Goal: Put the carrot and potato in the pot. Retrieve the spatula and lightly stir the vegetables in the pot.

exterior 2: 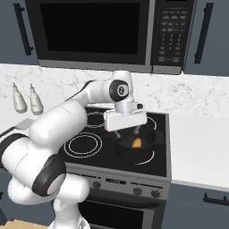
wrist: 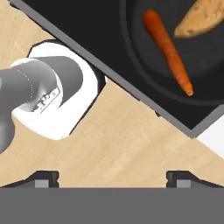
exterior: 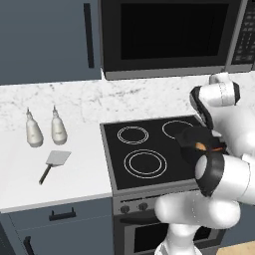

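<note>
I see my claw [wrist: 112, 177] spread wide, gripping nothing. Beyond its tips, the thin orange carrot [wrist: 167, 49] and tan oval potato [wrist: 199, 19] lie side by side in the wide black pot [wrist: 131, 52].

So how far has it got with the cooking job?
The first part looks done: the carrot and the potato both lie inside the pot on the stove. The pincer hangs open over the pot, holding nothing. Left to do: fetch the spatula, untouched on the counter beside the two white bottles, and stir.
</note>
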You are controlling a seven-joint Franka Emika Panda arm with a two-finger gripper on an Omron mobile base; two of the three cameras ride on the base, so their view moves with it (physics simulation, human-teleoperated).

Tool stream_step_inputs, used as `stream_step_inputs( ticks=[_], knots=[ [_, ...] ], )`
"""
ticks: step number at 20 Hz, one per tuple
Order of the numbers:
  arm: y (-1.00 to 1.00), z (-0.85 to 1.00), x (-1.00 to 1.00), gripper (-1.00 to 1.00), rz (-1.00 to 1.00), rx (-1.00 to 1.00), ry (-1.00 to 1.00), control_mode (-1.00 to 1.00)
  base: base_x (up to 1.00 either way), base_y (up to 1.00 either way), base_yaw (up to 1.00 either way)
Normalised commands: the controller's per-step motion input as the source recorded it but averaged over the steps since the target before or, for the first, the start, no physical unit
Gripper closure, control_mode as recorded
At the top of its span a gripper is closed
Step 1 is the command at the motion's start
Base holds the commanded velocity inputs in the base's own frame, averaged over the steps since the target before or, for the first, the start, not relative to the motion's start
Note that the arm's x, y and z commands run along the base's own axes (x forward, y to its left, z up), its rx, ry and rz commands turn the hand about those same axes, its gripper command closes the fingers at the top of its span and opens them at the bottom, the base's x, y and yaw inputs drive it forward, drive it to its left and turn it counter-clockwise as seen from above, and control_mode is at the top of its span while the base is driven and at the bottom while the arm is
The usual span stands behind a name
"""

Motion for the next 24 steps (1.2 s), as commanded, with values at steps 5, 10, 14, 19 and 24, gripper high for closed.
stream_step_inputs(
  ticks=[5,10,14,19,24],
  knots=[
    [1.0,0.0,-0.71,-1.0,-0.06,0.0,-0.22,-1.0,0.0,0.0,0.0],
    [1.0,0.04,-0.56,-1.0,-0.08,0.0,-0.21,-1.0,0.0,0.0,0.0],
    [1.0,0.06,-0.45,-1.0,-0.11,0.0,-0.23,-1.0,0.0,0.0,0.0],
    [1.0,0.0,0.01,-1.0,-0.25,0.0,-0.19,-1.0,0.0,0.0,0.0],
    [1.0,0.0,0.03,-1.0,-0.27,0.01,-0.1,-1.0,0.0,0.0,0.0]
  ],
)
